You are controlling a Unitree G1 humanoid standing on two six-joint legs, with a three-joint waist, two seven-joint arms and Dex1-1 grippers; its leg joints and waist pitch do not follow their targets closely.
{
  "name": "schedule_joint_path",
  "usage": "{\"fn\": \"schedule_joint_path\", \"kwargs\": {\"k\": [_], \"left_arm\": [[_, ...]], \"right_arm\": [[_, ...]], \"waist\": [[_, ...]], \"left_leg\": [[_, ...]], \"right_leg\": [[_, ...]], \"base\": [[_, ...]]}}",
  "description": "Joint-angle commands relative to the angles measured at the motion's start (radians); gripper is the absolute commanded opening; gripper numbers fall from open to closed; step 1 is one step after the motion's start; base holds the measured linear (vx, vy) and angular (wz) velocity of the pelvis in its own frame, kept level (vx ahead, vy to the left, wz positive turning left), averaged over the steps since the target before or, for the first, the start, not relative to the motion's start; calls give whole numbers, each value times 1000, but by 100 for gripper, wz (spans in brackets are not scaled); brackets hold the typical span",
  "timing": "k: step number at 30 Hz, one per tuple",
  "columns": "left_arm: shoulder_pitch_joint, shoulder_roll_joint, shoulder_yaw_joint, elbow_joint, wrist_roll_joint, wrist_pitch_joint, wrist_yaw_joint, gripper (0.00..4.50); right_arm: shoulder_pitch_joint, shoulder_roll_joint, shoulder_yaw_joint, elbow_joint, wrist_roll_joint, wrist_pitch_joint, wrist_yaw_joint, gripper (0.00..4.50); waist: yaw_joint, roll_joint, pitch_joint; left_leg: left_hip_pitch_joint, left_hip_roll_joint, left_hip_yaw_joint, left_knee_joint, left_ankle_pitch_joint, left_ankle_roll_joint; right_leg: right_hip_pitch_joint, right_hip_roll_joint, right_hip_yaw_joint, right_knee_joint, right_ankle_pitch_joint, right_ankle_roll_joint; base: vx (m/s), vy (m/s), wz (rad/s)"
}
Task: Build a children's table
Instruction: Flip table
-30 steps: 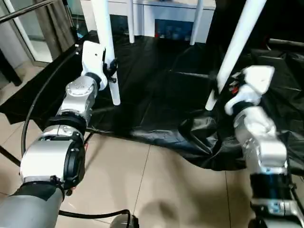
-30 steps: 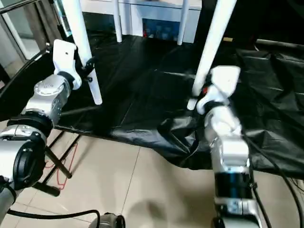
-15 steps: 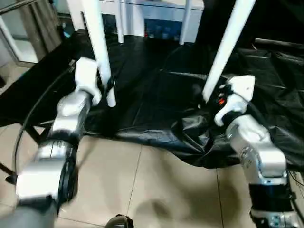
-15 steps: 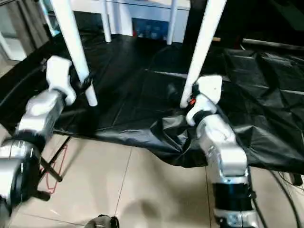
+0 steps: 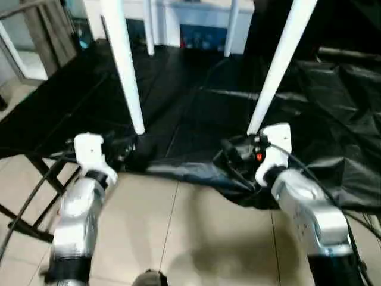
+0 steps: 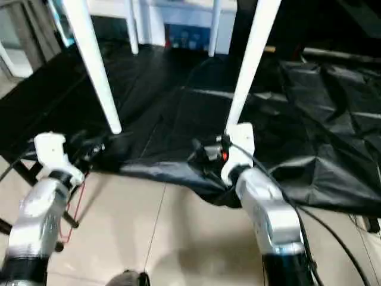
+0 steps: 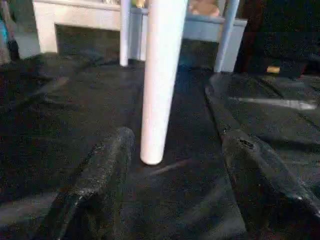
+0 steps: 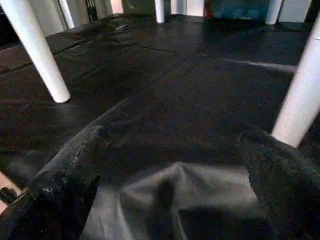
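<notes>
Since a second ago: left gripper (image 5: 128,149) off the near left leg (image 5: 124,65), dropped low, fingers (image 7: 102,170) spread wide and empty, the leg's foot just beyond and between them, resting on the black sheet (image 5: 196,107). Right gripper (image 5: 229,156) likewise lowered from the near right leg (image 5: 280,62), fingers (image 8: 70,160) wide apart, holding nothing, that leg's foot just beyond and beside the right-hand finger. Both legs upright, rising out of view above the grippers. No containers anywhere. Farther ahead of the grippers: two far legs (image 5: 149,30) standing on the same sheet, with a white cabinet (image 5: 196,18) behind them. Ahead of the right gripper, the sheet's near edge bunched into folds over the tiled floor (image 5: 190,238). Left of the left gripper, a black stand (image 5: 24,202) and cable.
</notes>
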Motion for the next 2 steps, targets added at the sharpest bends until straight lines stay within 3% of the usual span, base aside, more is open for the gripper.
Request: {"fn": "schedule_joint_path", "kwargs": {"k": [1, 2], "left_arm": [[16, -7, -20, -76, 20, 25, 29, 322], [39, -14, -28, -121, 30, 41, 39, 322]], "right_arm": [[12, -11, 1, -39, 4, 9, 5, 450], [26, -14, 4, -55, 3, 10, 6, 450]], "waist": [[-11, 13, -50], [-11, 13, -50]], "left_leg": [[61, 61, -53, -101, -625, -162], [61, 61, -53, -101, -625, -162]], "right_leg": [[-10, -57, 35, -108, -420, -87], [-10, -57, 35, -108, -420, -87]], "base": [[0, 0, 0], [0, 0, 0]]}}
